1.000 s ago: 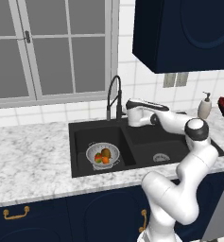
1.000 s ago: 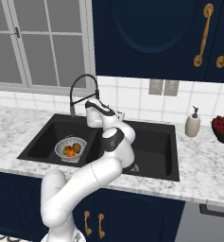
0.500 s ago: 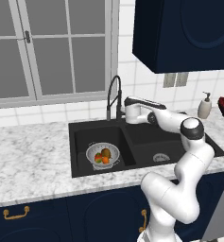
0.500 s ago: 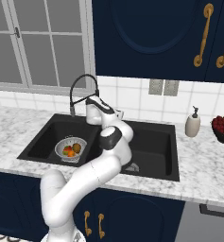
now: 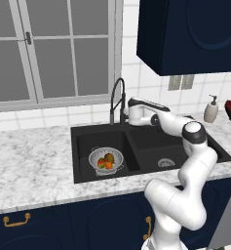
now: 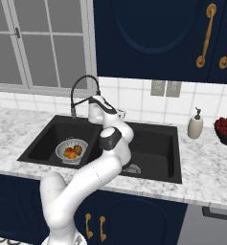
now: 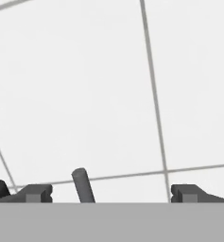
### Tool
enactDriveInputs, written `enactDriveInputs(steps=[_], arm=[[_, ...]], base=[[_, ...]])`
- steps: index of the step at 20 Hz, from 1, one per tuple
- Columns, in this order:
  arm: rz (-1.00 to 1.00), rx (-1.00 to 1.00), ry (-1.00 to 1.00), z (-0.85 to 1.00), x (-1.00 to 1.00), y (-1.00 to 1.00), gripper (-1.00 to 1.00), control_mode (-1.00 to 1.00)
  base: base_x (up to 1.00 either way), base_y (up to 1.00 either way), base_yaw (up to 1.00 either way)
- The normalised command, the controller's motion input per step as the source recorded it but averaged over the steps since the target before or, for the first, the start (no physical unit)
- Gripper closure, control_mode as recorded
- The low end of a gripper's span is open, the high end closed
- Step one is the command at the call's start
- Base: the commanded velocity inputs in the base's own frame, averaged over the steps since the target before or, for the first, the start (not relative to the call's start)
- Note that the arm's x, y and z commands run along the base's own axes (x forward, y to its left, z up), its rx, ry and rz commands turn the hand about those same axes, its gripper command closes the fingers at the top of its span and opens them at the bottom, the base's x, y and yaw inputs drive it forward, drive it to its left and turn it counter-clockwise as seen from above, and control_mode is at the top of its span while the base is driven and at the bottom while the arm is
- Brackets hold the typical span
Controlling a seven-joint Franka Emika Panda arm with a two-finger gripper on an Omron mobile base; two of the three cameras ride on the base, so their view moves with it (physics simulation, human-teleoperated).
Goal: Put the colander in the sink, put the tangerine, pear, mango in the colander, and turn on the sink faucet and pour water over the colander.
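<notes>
The colander (image 5: pixel 105 160) sat in the left basin of the sink (image 5: pixel 195 131), a little left of centre in the left base view, with the tangerine (image 5: pixel 108 165), the pear (image 5: pixel 109 158) and the mango (image 5: pixel 102 163) already lying in it. The sink faucet (image 5: pixel 117 99) rose behind the divider between the basins, just above the middle of that frame, and no water ran from it. The gripper (image 7: pixel 111 193) stood at the faucet's base with its jaws wide apart and nothing between them except a short grey rod (image 7: pixel 83 185), probably the faucet lever, low and centre-left in the hand view against the white wall tile (image 7: pixel 85 85). Whether either finger touched that rod could not be told. The lever looked rigid, thin and smooth, so it would likely be slippery under a pinch and better pushed sideways near its free end, where it would turn most easily. The faucet itself seemed fixed and stiff, so a push lower down would probably move nothing. The fruit-laden colander looked stable and needed no hold.
</notes>
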Motion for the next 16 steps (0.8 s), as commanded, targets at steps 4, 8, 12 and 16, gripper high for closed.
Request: enactDriveInputs(steps=[4,8,12,16], arm=[[0.00,0.00,0.00,0.00,0.15,0.00,-1.00,-1.00],[0.00,0.00,0.00,0.00,0.03,0.00,-1.00,-1.00],[0.00,0.00,0.00,0.00,0.00,-0.12,-1.00,-1.00],[0.00,0.00,0.00,0.00,0.00,-0.20,-1.00,-1.00]], base=[[0.00,0.00,0.00],[0.00,0.00,0.00],[0.00,0.00,0.00],[0.00,0.00,0.00]])
